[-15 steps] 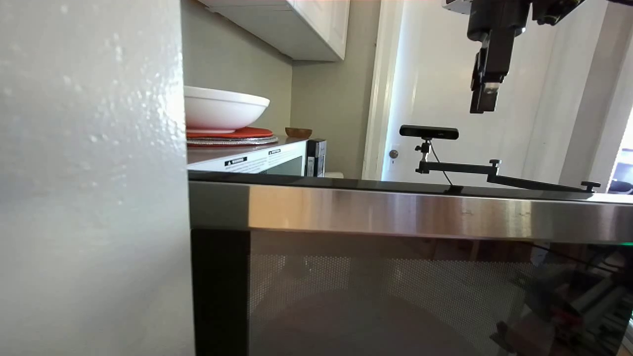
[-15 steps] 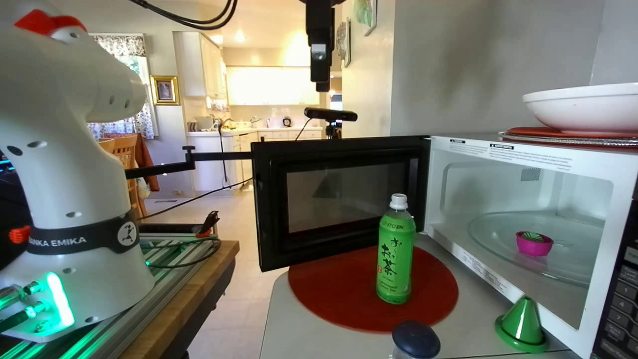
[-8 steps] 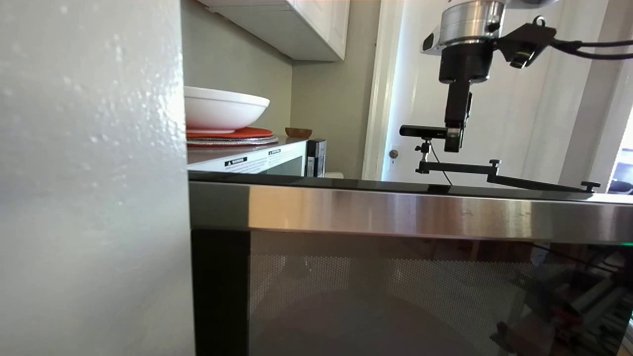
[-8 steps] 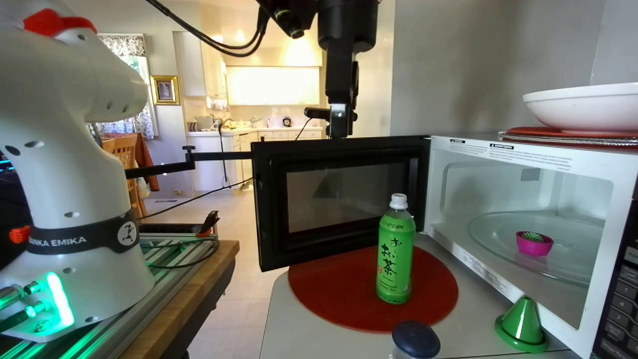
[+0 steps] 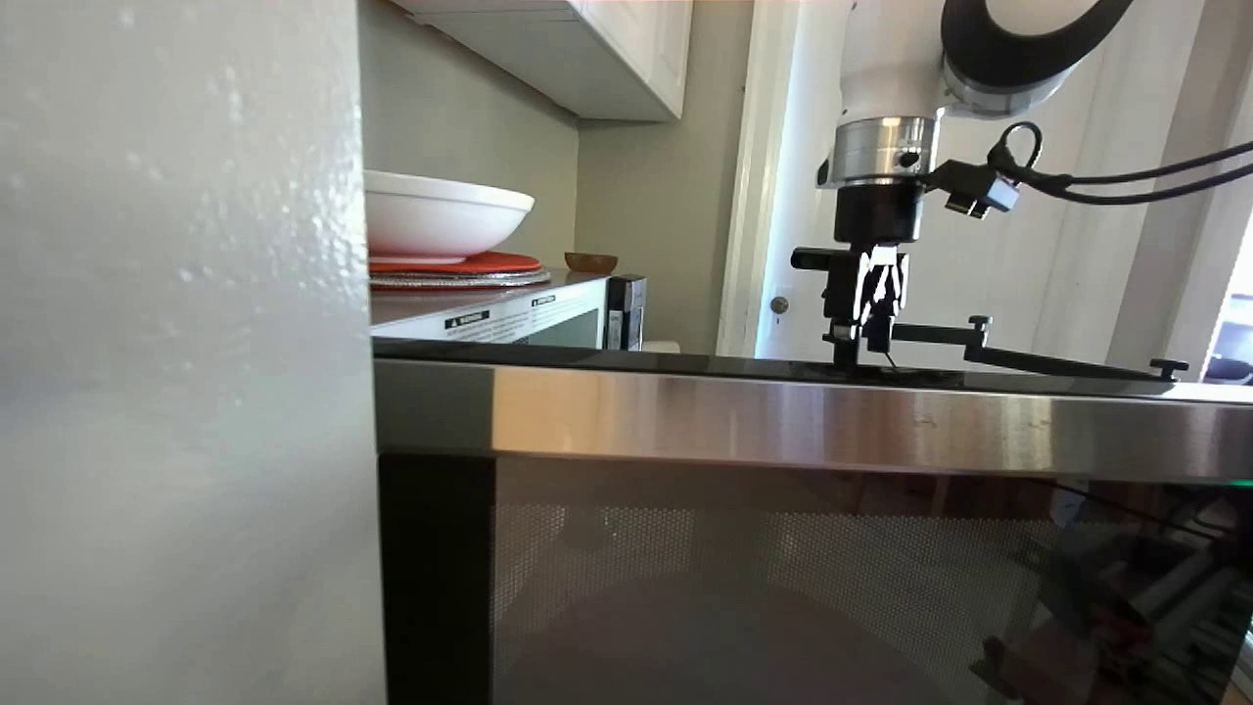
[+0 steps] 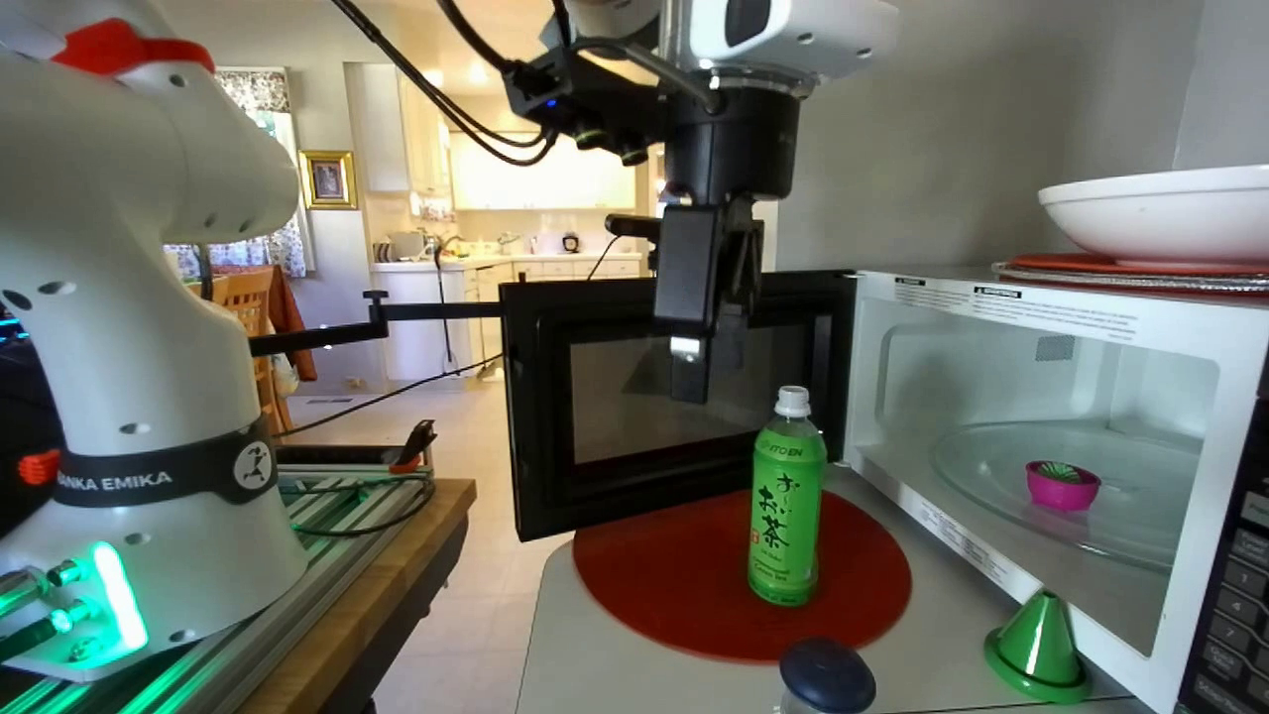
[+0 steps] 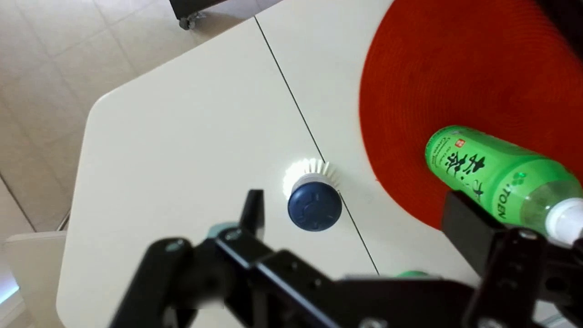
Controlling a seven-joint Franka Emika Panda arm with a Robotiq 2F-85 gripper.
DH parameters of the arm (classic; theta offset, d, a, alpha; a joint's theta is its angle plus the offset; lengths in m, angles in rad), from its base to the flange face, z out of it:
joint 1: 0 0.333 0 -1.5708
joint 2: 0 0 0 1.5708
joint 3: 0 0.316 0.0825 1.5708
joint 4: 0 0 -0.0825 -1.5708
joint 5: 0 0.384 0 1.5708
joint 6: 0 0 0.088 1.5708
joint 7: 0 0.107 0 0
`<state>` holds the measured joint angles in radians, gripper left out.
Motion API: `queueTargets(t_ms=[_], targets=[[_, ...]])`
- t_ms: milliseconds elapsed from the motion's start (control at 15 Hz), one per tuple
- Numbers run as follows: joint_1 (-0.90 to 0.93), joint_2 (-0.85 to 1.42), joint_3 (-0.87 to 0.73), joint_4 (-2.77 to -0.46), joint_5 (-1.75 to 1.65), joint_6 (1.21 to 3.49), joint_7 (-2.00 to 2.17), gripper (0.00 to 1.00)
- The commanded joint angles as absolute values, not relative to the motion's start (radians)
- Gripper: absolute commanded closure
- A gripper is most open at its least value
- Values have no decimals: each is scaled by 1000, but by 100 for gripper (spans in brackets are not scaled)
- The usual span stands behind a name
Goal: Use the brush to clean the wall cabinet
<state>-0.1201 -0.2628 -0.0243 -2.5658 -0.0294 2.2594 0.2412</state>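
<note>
The brush, with a round navy top and white bristles, stands on the white table in the wrist view (image 7: 314,206). Its navy top also shows at the bottom of an exterior view (image 6: 827,674). My gripper (image 7: 360,218) is open and empty above the table, with the brush showing between its fingers, nearer the left one. In an exterior view my gripper (image 6: 710,372) hangs pointing down in front of the open microwave door, nearer the camera than the bottle and above it. It also shows in an exterior view (image 5: 861,352). The off-white wall cabinet (image 5: 548,54) is at the top of that exterior view, left of the arm.
A green tea bottle (image 6: 785,511) stands on a red round mat (image 6: 654,595). The microwave (image 6: 1011,317) has its black door (image 6: 540,416) open and a pink cup (image 6: 1063,486) inside. A green cone (image 6: 1037,650) stands beside it. A white bowl (image 5: 440,220) sits on top.
My arm and gripper have come down over the table, with the gripper now in front of the microwave door. The bottle, brush, cone and microwave have not moved.
</note>
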Motion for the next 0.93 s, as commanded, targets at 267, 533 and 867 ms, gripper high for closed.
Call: queueTargets(t_ms=[267,533,867], targets=[[-167,-65,-88,-2605,-22,2541,290,0],[-153,57,-107,-2585,62,2656,223,0],[-145,56,-113,-2590,31,2655,263,0]])
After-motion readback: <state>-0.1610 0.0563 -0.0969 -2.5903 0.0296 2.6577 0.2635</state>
